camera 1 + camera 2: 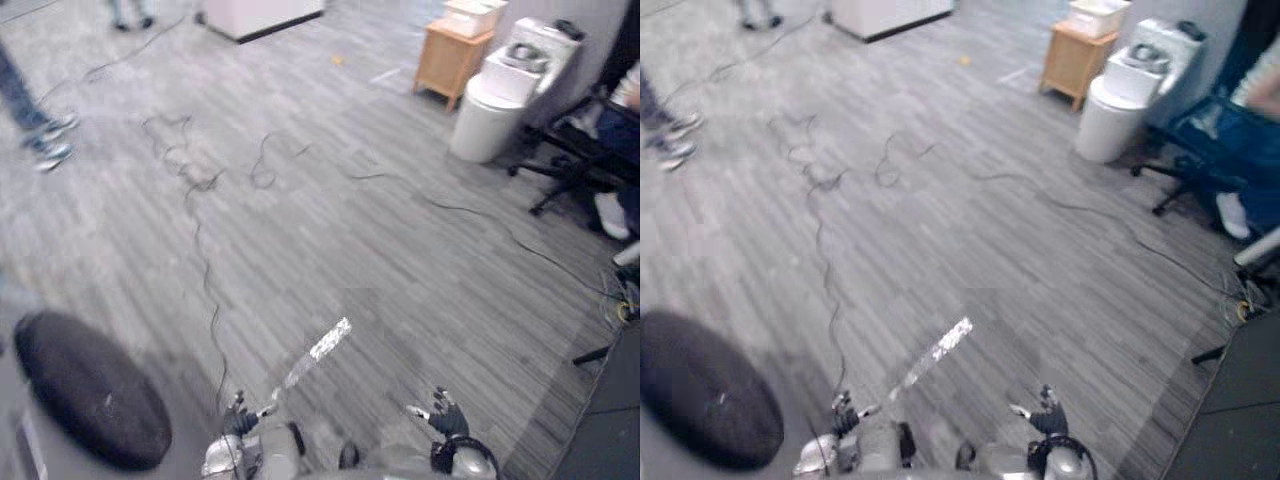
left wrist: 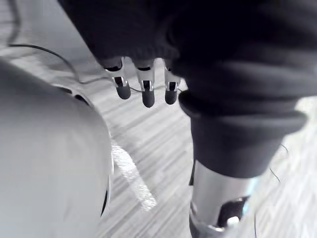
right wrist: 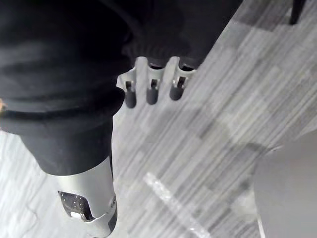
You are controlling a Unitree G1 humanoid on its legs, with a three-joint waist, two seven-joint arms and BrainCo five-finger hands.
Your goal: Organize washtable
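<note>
Both hands hang low over the grey plank floor. My left hand is at the lower middle, fingers relaxed and holding nothing; its straight fingers point down at the floor in the left wrist view. My right hand is a little to its right, also open and empty, and its fingers hang over bare planks in the right wrist view. A white toilet stands at the far right, with a small wooden cabinet beside it that bears a white tray.
A dark round disc lies at the lower left. Thin cables trail across the floor and a shiny strip lies just ahead. A person's legs stand at the far left. A seated person on an office chair is at the right.
</note>
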